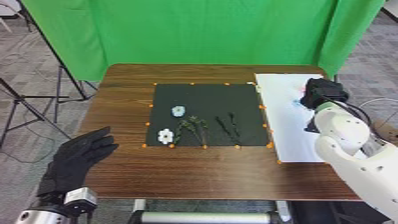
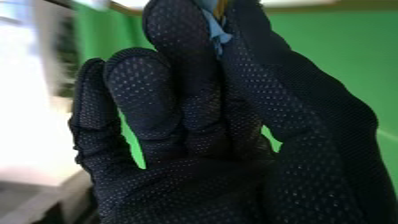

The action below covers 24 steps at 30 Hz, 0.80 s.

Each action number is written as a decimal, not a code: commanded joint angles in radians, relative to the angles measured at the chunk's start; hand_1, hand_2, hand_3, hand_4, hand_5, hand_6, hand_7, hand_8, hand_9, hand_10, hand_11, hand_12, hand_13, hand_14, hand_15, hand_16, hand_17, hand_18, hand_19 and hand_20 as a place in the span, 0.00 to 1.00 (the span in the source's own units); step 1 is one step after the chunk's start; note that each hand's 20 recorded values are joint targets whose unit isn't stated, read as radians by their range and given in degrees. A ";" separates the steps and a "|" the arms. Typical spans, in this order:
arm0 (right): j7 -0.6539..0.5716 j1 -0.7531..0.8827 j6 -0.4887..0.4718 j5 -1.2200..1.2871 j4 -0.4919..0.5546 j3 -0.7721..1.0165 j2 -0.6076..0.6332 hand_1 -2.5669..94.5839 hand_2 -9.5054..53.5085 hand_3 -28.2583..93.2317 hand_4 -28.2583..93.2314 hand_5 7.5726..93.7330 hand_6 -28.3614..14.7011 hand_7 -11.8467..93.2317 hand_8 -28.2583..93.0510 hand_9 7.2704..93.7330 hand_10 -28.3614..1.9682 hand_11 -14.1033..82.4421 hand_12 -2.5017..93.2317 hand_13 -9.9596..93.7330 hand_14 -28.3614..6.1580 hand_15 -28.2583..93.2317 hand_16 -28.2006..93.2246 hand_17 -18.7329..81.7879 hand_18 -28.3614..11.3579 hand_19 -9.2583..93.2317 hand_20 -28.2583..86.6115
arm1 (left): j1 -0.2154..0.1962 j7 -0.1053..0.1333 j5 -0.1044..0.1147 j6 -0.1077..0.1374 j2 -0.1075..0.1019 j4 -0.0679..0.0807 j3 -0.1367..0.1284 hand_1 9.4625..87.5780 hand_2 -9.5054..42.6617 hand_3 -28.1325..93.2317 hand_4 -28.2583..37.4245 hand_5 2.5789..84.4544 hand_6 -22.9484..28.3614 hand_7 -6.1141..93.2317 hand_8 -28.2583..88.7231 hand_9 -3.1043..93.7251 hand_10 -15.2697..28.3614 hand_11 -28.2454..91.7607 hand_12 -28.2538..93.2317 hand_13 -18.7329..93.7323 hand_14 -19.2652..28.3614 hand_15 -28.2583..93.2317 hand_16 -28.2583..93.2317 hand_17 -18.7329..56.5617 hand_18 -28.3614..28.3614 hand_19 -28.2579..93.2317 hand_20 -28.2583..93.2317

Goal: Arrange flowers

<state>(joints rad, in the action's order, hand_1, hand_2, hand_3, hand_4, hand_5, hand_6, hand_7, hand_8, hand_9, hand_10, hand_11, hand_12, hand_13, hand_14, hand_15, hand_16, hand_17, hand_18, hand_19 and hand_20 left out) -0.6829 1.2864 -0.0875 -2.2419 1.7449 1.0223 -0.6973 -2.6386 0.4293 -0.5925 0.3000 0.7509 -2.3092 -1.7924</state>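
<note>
Right hand point(image 1: 327, 94) pinches a blue piece point(image 2: 215, 34) between thumb and fingertip; left hand point(image 1: 78, 157) open, white flower point(image 1: 165, 136) and pale-blue flower point(image 1: 179, 111) lying on black mat point(image 1: 233, 97) beyond its fingertips.

- The right arm point(image 1: 342, 125) has a glossy white casing, built of smooth, rounded segments with bulging joints and a few small dark marks.
- A thin black cable point(image 1: 357, 109) curves along the arm near the wrist.
- The right hand point(image 1: 327, 95) wears a black fabric glove. Up close, small pale dots in rows cover its palm and its rounded fingers point(image 2: 140, 87); the cloth creases at the bends, and a finer, darker weave runs down one side.
- The left hand point(image 1: 78, 162) wears a matching black fabric glove, long at the wrist.
- Below that glove sits a boxy white wrist housing point(image 1: 81, 195) with dark parts around it, then a rounded, pale left arm section point(image 1: 37, 216).
</note>
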 commanded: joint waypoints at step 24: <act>0.179 -0.211 -0.064 -0.089 -0.084 -0.356 -0.543 0.56 0.05 0.86 0.00 0.84 0.65 0.35 0.27 0.89 0.64 0.49 0.37 0.74 0.54 0.82 0.47 0.38 0.09 0.86 0.53 | 0.014 -0.070 -0.025 -0.036 0.046 -0.001 -0.045 0.21 0.30 0.91 0.20 0.51 0.71 0.20 0.17 0.42 0.84 0.53 0.30 0.41 0.99 0.70 0.13 0.13 0.88 0.71 0.36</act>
<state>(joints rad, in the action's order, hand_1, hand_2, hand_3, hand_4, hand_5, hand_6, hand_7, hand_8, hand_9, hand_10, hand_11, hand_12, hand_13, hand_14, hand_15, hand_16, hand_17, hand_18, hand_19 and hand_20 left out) -0.4984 1.0451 -0.1199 -2.2995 1.6967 0.6760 -1.1839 -2.6374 0.3869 -0.6031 0.2898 0.7779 -2.3114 -1.8359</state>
